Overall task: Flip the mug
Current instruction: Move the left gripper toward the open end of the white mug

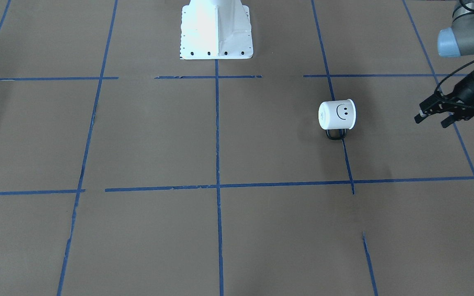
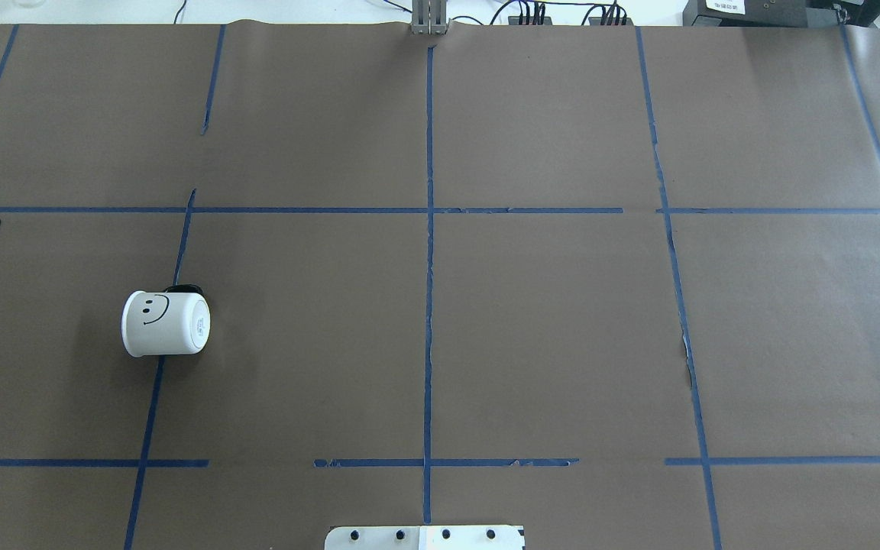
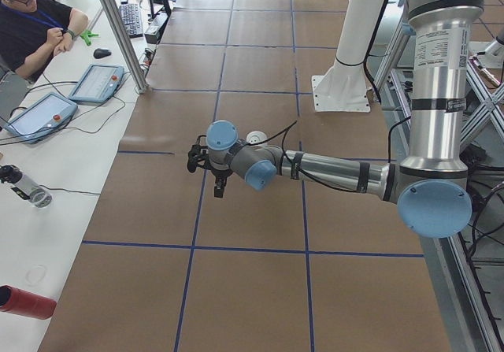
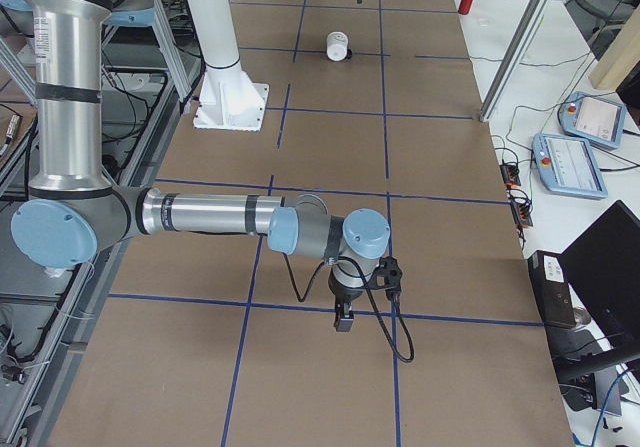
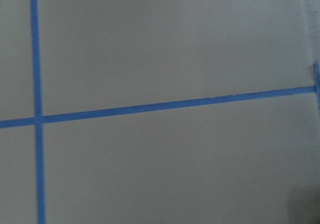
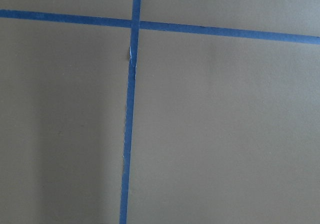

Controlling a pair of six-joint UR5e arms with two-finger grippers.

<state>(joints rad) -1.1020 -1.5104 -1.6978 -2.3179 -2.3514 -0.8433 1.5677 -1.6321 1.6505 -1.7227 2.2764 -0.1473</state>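
The smiley mug (image 1: 337, 114) lies on its side across a blue tape line (image 1: 347, 160). It is probably light, rigid and slick, so it is best pinched by the rim wall. The left gripper (image 1: 430, 121), well off that line, hangs with jaws parted and empty.

the robot has two long arms made of shiny silver tubes. the left arm (image 3: 331, 171) and the right arm (image 4: 210, 213) both have round light blue caps (image 3: 435, 208) at the bends and thin black rings (image 3: 433, 104) around the tubes. a white sticker (image 3: 431, 49) with tiny writing sits on the left arm's tall tube. each arm ends in a small black hand, the left hand (image 1: 431, 119) and the right hand (image 4: 343, 323). a thin black cable (image 4: 397, 327) loops beside the right hand. between the arms is a white post (image 1: 216, 28) with a flat foot and little black screws (image 1: 209, 53).
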